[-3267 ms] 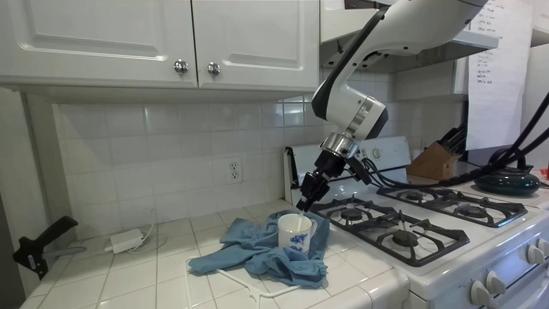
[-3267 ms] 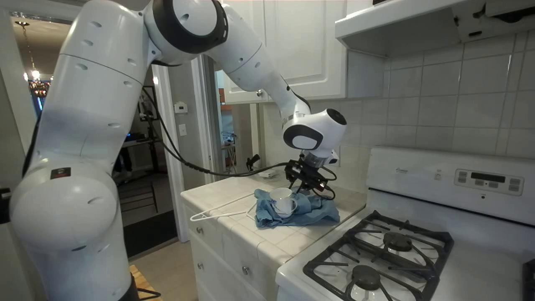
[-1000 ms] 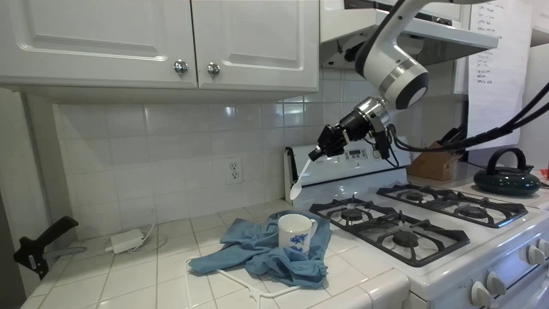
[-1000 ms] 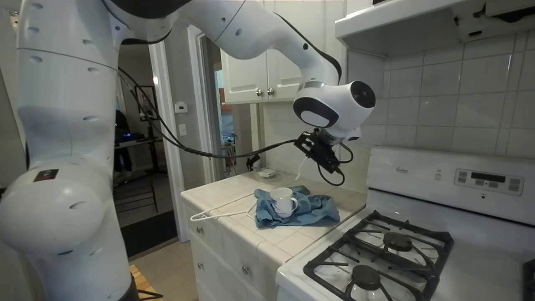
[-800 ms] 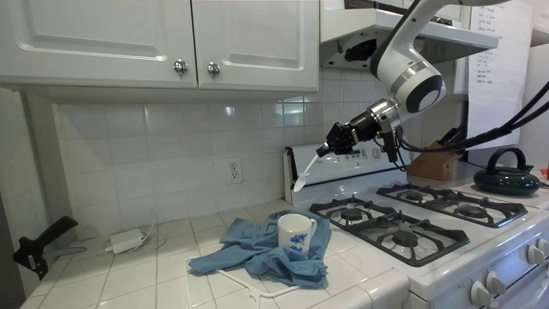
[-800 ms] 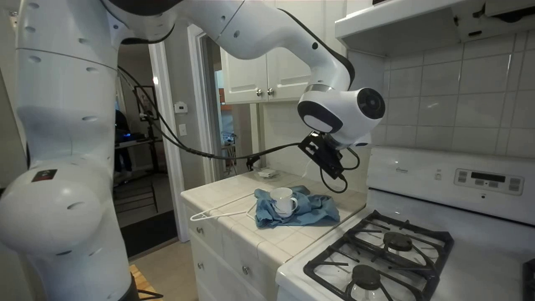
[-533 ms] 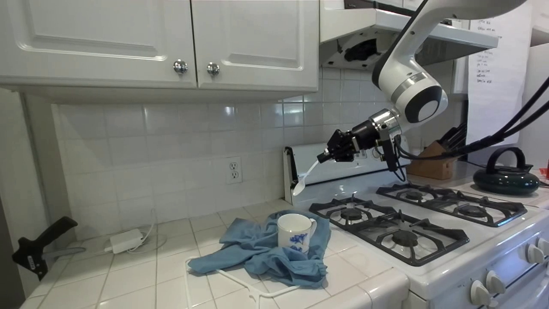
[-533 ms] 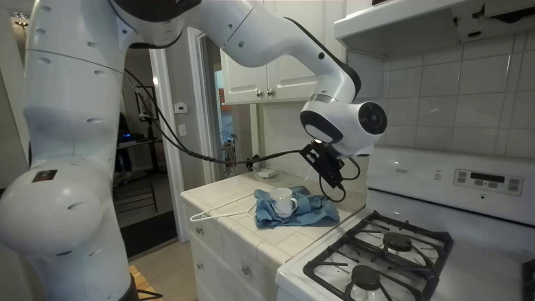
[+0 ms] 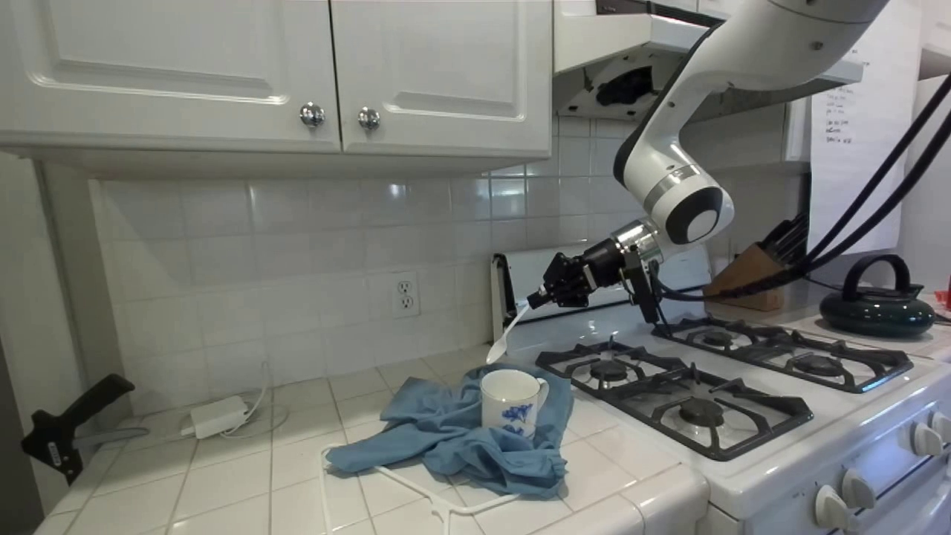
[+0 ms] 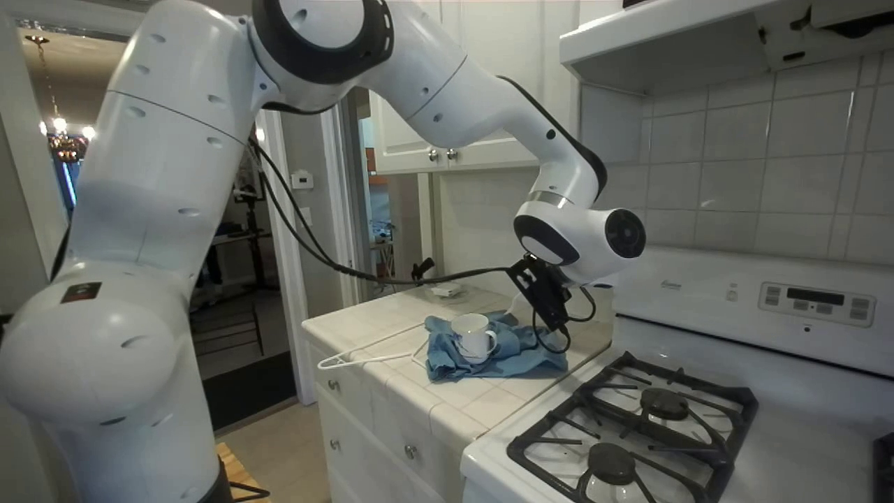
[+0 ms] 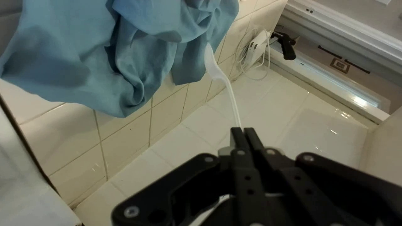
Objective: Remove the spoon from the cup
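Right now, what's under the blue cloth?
The counter, and part of a white hanger that pokes out from under the cloth in both exterior views. How far in the hanger goes, and whether anything else lies there, can't be seen: the cloth covers it.

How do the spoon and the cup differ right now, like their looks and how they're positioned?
The spoon is slim, while the cup is a wider cylinder with a side handle. The spoon looks plain, but the cup carries a blue flower pattern. The spoon is held tilted in the air by the gripper, while the cup rests on the blue cloth, opening up. Both are white.
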Controlling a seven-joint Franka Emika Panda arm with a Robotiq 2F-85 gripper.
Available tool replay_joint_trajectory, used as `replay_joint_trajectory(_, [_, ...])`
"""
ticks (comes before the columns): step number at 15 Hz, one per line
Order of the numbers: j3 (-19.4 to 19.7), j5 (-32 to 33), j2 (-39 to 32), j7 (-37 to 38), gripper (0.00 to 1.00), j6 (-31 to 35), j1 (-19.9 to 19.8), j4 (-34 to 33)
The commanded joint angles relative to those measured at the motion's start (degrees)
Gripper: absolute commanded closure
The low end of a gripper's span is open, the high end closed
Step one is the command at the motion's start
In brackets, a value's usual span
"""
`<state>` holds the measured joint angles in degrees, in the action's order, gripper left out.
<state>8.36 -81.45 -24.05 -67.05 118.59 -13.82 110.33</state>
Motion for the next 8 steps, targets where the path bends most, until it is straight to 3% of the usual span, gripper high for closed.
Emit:
replay_joint_trajectory(1, [-0.8,-0.9,-6.1,5.3,0.99,-2.0,0.4,-7.4])
replay_joint_trajectory(8, [-2.3,0.4,-14.1,21.4,0.99,0.0,2.2,-16.8])
